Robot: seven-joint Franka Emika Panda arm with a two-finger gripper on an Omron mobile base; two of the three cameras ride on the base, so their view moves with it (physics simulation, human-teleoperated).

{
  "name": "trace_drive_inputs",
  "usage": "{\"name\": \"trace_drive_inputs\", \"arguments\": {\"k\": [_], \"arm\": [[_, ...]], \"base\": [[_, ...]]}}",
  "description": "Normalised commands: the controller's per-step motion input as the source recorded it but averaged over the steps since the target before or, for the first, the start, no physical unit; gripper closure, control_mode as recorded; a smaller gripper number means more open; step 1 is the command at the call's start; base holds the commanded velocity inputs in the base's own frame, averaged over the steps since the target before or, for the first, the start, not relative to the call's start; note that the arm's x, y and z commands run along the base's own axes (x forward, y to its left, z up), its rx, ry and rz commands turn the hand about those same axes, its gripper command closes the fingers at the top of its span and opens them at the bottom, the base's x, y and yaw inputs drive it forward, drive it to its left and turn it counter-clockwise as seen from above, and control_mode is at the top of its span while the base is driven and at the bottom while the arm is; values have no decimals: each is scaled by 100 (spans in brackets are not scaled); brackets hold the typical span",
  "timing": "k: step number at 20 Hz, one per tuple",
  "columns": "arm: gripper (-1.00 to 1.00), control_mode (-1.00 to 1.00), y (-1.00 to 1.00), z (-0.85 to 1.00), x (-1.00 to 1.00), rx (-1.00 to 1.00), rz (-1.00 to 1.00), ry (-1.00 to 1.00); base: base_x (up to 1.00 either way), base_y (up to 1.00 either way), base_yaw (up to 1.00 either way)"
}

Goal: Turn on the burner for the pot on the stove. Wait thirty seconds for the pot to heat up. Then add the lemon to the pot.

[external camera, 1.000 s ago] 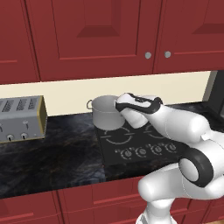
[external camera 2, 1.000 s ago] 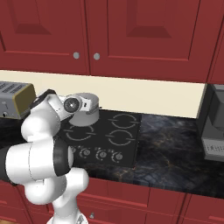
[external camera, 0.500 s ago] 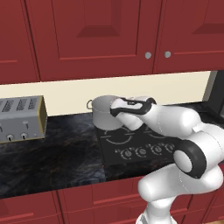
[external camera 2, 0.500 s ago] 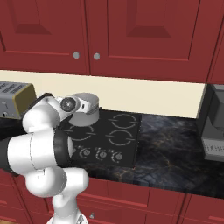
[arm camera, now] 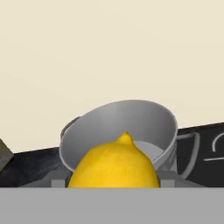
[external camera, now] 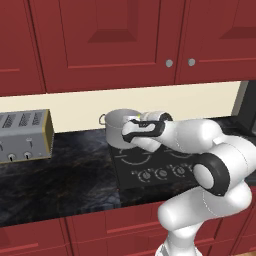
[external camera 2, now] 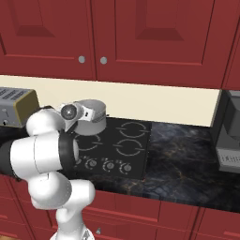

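Dark marbled counter [external camera: 60,180] below red cabinets [external camera 2: 140,42] — the gripper [arm camera: 114,183] pinches the lemon [arm camera: 114,165], apparently just above the rim of the pot [arm camera: 131,122], which stands on the stove's [external camera 2: 133,152] back-left burner — toaster [external camera: 22,136] at left.

Over the last second the arm has swung leftward across the stove [external camera: 150,162] toward the pot [external camera: 116,126]. In the left base view the hand began to the right of the pot, above the burner rings; it now lies directly in front of the pot's right side, overlapping its wall. In the right base view the wrist has likewise moved from in front of the pot's left wall to just left of the pot. The gripper [arm camera: 114,183] carries the lemon [arm camera: 114,162], which has travelled with it and now sits close before the pot's open mouth in the hand view.
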Motion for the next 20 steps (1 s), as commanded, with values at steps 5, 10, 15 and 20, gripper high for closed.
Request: {"name": "trace_drive_inputs", "arguments": {"k": [5, 10, 15, 20], "arm": [[100, -100, 4, 0, 11, 0, -5, 1], [100, -100, 0, 11, 7, 0, -6, 6], [100, -100, 0, 64, 0, 0, -5, 0], [100, -100, 8, 47, 1, 0, -2, 0]], "base": [[0, 0, 0], [0, 0, 0], [0, 0, 0], [0, 0, 0]]}}
